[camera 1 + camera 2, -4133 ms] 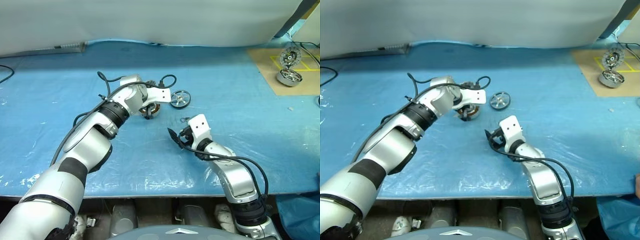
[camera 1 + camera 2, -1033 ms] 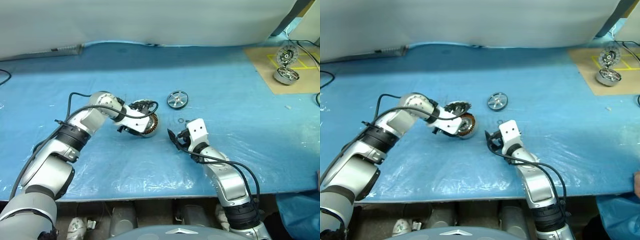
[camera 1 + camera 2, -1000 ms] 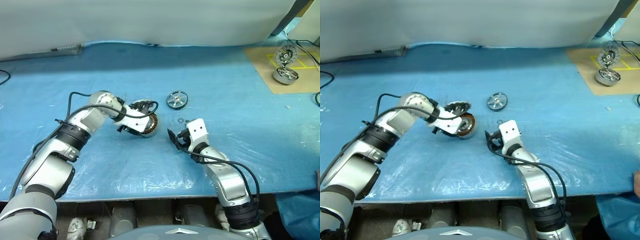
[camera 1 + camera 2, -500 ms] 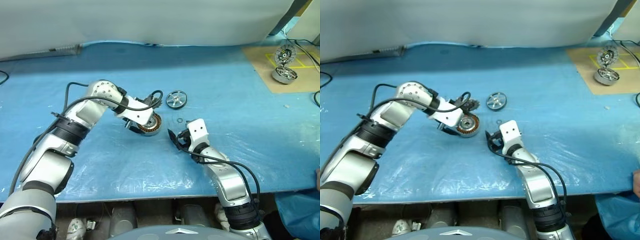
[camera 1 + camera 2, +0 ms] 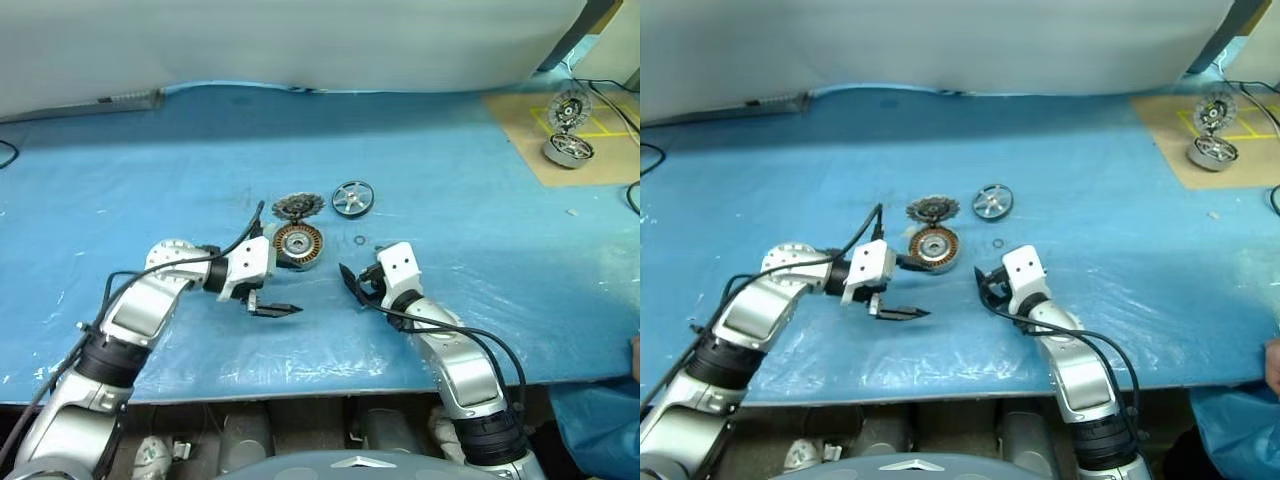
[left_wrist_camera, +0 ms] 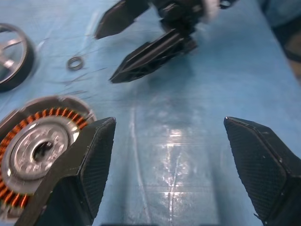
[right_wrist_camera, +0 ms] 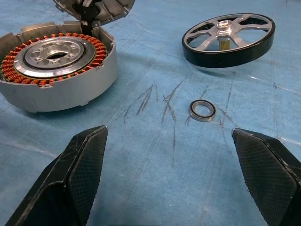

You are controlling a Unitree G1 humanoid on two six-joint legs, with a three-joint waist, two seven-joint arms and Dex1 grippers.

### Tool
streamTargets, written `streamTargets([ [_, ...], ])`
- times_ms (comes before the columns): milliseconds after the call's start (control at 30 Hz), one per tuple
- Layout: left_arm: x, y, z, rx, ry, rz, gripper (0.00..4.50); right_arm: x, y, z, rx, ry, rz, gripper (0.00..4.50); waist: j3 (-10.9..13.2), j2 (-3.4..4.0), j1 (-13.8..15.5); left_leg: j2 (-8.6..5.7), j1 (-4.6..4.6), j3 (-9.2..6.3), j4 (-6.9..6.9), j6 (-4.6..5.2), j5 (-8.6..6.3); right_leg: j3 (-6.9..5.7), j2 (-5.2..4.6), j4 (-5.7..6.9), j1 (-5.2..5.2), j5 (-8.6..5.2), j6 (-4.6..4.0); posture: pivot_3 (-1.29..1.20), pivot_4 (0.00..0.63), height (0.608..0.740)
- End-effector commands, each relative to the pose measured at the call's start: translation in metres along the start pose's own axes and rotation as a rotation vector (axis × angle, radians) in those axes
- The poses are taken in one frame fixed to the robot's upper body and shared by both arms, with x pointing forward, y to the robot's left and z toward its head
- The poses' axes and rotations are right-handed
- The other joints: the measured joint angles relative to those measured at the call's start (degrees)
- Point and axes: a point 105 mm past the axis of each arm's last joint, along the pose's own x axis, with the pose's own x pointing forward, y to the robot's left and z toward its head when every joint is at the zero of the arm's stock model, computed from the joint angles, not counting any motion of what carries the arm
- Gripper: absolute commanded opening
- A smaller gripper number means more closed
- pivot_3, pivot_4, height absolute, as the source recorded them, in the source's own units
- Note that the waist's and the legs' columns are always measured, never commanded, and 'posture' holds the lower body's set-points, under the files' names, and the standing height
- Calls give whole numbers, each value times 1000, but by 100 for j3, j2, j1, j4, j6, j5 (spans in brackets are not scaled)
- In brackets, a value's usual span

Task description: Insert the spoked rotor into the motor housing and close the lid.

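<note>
The motor housing [image 5: 298, 243] lies flat mid-table, its copper windings facing up. Its toothed lid [image 5: 297, 207] stands flipped open on the far side, joined at the rim. The spoked rotor [image 5: 352, 197] rests on the blue sheet just right of the lid, apart from both. My left gripper [image 5: 283, 287] is open and empty, a little nearer than the housing and to its left, pointing right. My right gripper [image 5: 353, 282] is open and empty too, right of the housing and pointing toward it. In the right wrist view the housing [image 7: 56, 66] and rotor [image 7: 229, 35] lie beyond the spread fingers.
A small metal ring [image 5: 358, 240] lies between the housing and my right gripper. Far right, a brown board [image 5: 530, 130] carries another motor part [image 5: 563, 150] and a standing wheel [image 5: 568, 105]. The table's front edge runs just behind both arms.
My left gripper set the tilted housing down flat, let go, and drew back toward the front edge. The lid now lies open behind the housing. The right arm has kept still.
</note>
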Motion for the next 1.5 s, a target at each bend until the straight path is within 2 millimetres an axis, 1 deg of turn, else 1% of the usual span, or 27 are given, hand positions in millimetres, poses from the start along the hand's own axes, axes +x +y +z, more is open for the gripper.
streamTargets([
  [33,-4,18,-5,-29,-26,237,3930,-2,-1,16,-1,-51,-3,4500,0,0,-3,1,-1,0,7,1,0,0,0,1,1,0,0,0,150,740],
  [167,-9,30,-12,-90,-95,483,3930,2,-6,16,24,-28,-35,4500,0,-1,-10,2,-4,-1,13,1,0,1,2,3,0,1,-1,0,150,740],
  [233,-14,31,-13,-114,-140,555,3930,6,-8,15,33,-8,-51,4500,0,-1,-33,3,-3,-1,13,1,0,1,4,2,0,1,-1,0,150,740],
  [400,-15,21,-15,-181,-198,564,3930,21,-9,16,33,35,-72,4500,0,-1,-21,3,-1,-2,13,1,0,3,6,4,-1,1,-1,0,150,740],
  [567,-14,23,-15,-206,-208,594,3930,35,-10,16,39,71,-82,4500,0,-1,-14,3,-3,-2,22,1,0,3,5,11,-2,1,0,0,150,740],
  [667,-17,28,-18,-223,-199,645,3930,46,-9,9,45,115,-100,4500,0,-1,-22,3,-2,-2,23,0,0,4,5,13,-2,2,0,0,150,740],
  [767,-17,29,-20,-214,-185,648,3930,52,-8,1,58,153,-118,4500,-1,-1,-28,3,1,-2,31,0,0,7,6,31,-4,1,-2,0,150,740],
  [933,-18,30,-24,-212,-175,665,3930,49,-11,-16,58,205,-132,4500,-1,-2,-22,2,16,-1,48,0,0,15,4,68,-4,-5,-6,0,150,740],
  [1000,-18,29,-26,-211,-171,667,3930,48,-11,-19,54,212,-130,4500,-1,-3,-12,2,19,-1,53,1,-1,17,4,76,-4,-6,-6,0,150,740],
  [1267,-15,26,-29,-226,-169,661,3930,44,-8,-23,52,219,-122,4500,-5,-8,-11,1,17,-1,55,1,-1,19,3,76,-4,-7,-5,0,150,740],
  [1500,-15,27,-38,-227,-119,675,3930,43,-9,-23,46,217,-124,4500,-5,-8,-9,1,19,-1,55,1,-1,18,3,77,-4,-8,-5,0,150,740],
])
